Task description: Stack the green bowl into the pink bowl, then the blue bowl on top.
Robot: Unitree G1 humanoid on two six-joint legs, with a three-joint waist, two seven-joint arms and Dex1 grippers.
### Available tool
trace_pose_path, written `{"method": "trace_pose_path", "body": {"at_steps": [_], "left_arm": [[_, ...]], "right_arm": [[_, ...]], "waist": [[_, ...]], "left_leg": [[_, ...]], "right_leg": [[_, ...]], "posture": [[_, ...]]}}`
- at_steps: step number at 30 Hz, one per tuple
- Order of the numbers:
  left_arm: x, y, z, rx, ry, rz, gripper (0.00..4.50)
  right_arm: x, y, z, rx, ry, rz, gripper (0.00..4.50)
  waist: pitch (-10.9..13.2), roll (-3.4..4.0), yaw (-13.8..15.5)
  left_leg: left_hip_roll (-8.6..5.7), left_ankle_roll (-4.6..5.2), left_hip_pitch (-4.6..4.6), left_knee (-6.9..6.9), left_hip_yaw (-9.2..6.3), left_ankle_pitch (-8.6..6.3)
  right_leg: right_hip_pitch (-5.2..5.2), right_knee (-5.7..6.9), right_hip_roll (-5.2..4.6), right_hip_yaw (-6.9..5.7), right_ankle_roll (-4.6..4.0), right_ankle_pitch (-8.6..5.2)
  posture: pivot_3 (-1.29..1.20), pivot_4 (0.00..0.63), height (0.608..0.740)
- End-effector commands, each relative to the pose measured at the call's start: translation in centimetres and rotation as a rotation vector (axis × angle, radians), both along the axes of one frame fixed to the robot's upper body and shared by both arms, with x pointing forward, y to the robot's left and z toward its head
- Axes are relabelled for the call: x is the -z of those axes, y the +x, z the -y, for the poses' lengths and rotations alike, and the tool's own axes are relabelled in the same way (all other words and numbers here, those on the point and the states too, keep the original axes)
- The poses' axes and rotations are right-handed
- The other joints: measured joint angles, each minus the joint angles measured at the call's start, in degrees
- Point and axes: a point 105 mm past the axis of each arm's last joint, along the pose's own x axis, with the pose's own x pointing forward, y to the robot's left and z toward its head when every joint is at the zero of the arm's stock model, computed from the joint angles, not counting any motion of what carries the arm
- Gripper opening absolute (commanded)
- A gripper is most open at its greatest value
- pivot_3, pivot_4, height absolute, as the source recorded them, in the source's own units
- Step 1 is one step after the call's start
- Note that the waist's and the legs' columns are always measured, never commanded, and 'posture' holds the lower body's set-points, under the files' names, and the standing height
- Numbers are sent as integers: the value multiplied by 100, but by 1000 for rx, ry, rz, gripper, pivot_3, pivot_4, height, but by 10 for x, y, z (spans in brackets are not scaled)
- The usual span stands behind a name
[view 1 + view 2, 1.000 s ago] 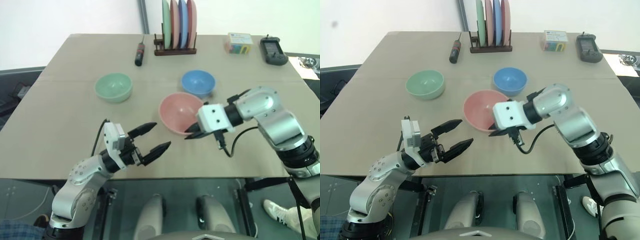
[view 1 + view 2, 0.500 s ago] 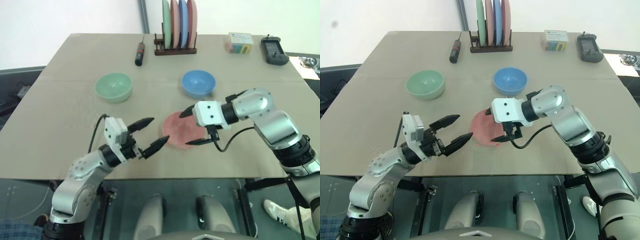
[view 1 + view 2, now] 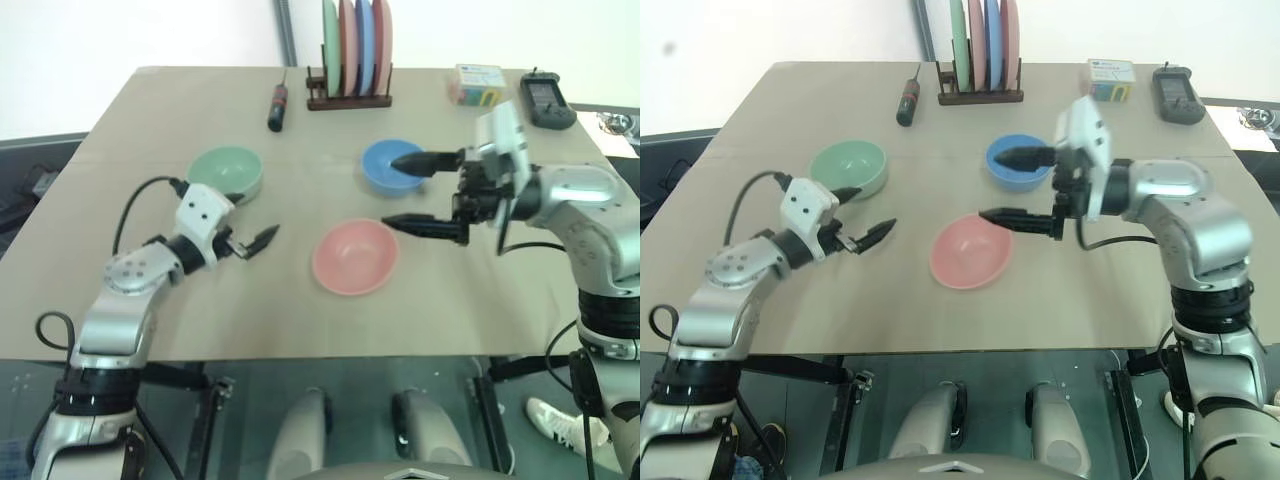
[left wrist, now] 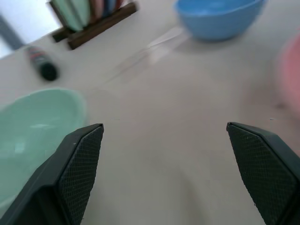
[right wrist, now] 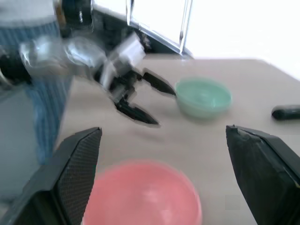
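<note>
A: What surface is this?

B: A tan desk against a white wall.

A: Counts?

B: Three bowls, all apart: green bowl on the left, blue bowl farther back right, pink bowl nearest. Four plates upright in a rack; one screwdriver.

A: End effectors?

B: Left end effector wide, empty, beside the green bowl; right end effector wide, empty, between blue and pink. The right wrist view adds a person's blue sleeve.

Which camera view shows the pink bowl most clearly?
The left eye view shows the pink bowl best: whole, upright, unobstructed on the table. The right eye view shows the same. The right wrist view has it blurred and cut at the frame edge; the left wrist view catches a pink sliver at the frame edge.
</note>
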Motion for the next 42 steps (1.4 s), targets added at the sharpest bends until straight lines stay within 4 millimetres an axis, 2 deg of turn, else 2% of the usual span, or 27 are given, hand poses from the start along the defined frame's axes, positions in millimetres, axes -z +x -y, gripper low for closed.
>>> {"method": "trace_pose_path", "body": {"at_steps": [1, 5, 11, 16, 20, 23, 29, 32, 38, 42], "left_arm": [[-17, 13, -8, -40, 88, 58, 4500], [-19, 30, -17, -104, 120, 50, 4500], [-3, 50, -24, -122, 202, -5, 4500], [6, 60, -27, -128, 243, -43, 4500], [7, 66, -27, -125, 244, -54, 4500], [4, 69, -22, -99, 240, -47, 3825], [-2, 73, -19, -77, 253, -36, 1202], [-3, 73, -15, -55, 255, -37, 73], [-13, 71, 6, 30, 280, -3, 73], [-42, 57, 65, 267, 326, 105, 73]], "right_arm": [[-17, -14, 14, 20, 106, 59, 4423], [-13, -11, 31, 143, 110, 62, 4423], [-10, -8, 52, 275, 76, 79, 4423], [-13, -8, 62, 318, 57, 91, 4423], [-14, -9, 62, 325, 51, 97, 4423], [-13, -9, 62, 330, 49, 98, 4500], [-13, -9, 61, 333, 45, 100, 4500], [-13, -8, 60, 333, 44, 100, 4500], [-11, -8, 59, 330, 41, 96, 4500], [-11, -6, 58, 318, 33, 93, 4500]], "waist": [[1, -2, 9], [1, -2, -13], [1, -1, -39], [2, -3, -24], [3, -5, -20], [3, -6, -19], [4, -7, -20], [4, -6, -25], [4, -7, -21], [4, -7, 13]], "left_leg": [[0, 0, -3, 0, 0, 0], [-2, 0, -5, -2, 4, 0], [-1, 0, -2, -2, 8, 0], [-1, 0, -3, -2, 6, 0], [-2, 1, -6, -1, 5, 0], [-2, 0, -7, -1, 5, 0], [-2, 0, -9, 0, 5, 0], [-2, 0, -9, 0, 4, 0], [-2, 1, -11, 1, 4, 0], [-2, 0, -22, 6, -2, 0]], "right_leg": [[-1, -5, -1, -1, 1, 0], [-4, -4, -4, 2, 2, 1], [-6, 1, -2, 5, 2, 1], [-6, 1, -2, 5, 2, 0], [-6, 1, -2, 4, 3, 0], [-6, 0, -2, 4, 3, 0], [-7, 1, -2, 3, 3, 1], [-8, 1, -2, 3, 3, 1], [-8, 2, -2, 3, 3, 1], [-11, 1, -3, -2, 3, 1]], "posture": [[0, 150, 740], [0, 150, 740], [0, 150, 740], [0, 150, 740], [0, 150, 740], [0, 150, 740], [0, 150, 740], [0, 150, 740], [0, 150, 740], [0, 150, 740]]}}
